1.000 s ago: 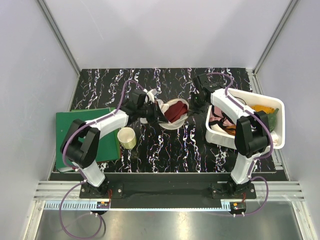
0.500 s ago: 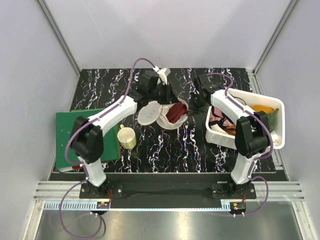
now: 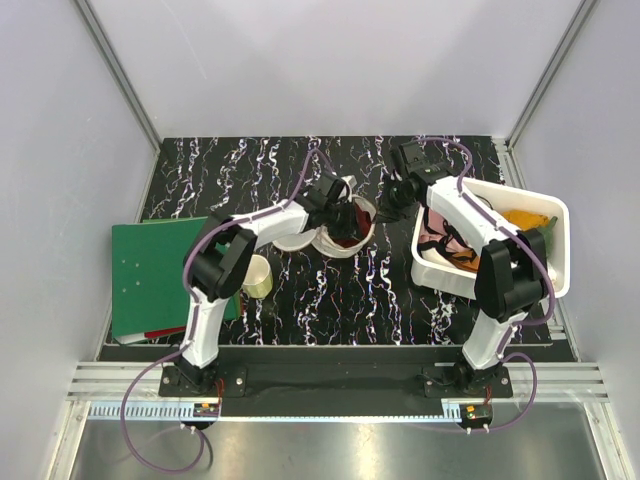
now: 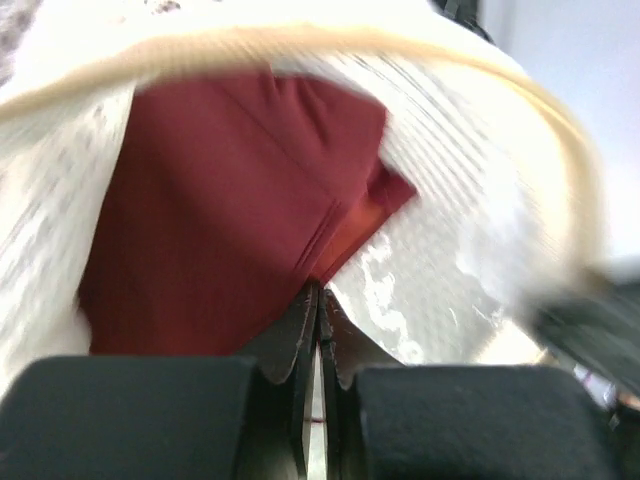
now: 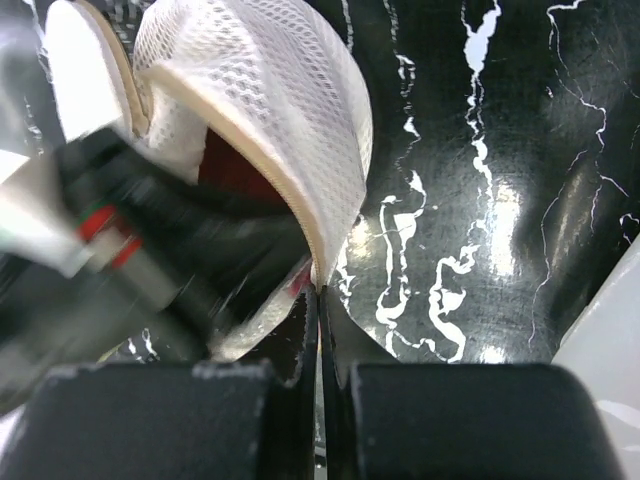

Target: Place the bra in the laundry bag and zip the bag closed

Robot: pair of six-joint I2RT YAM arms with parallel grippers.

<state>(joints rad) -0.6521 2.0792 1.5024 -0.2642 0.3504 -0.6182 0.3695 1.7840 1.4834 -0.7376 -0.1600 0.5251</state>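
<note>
**Bra lodged in the open mesh bag, both grippers closed at its mouth**

The laundry bag [image 5: 270,90] is found near the middle of the bench [image 5: 500,200], a little toward the far edge, with its mouth open. Bare marbled surface is seen behind it up to the far edge and in front of it down to the near edge. To its right only a narrow strip is left before the white bin [image 3: 556,212], which is set against the right edge and holds orange and pink cloths [image 3: 520,216]. A cream cup [image 3: 256,276] is stood near the bag, to its left and nearer the near edge, and a green board [image 3: 160,260] is laid over the left edge.

The bag is made of white honeycomb mesh, domed, and is bordered by a cream band along its rim. The bra [image 4: 210,200] is lodged inside it: smooth maroon fabric, crossed by one seam, with a lighter orange-red patch at its edge. Its cups and straps cannot be made out.

The left gripper [image 4: 318,300] is set inside the mouth, its jaws pressed together with the tips at the bra's lower edge. Whether fabric is caught cannot be told, the view being blurred. The right gripper [image 5: 318,295] is pinched on the bag's rim band at the side nearest the bin.
</note>
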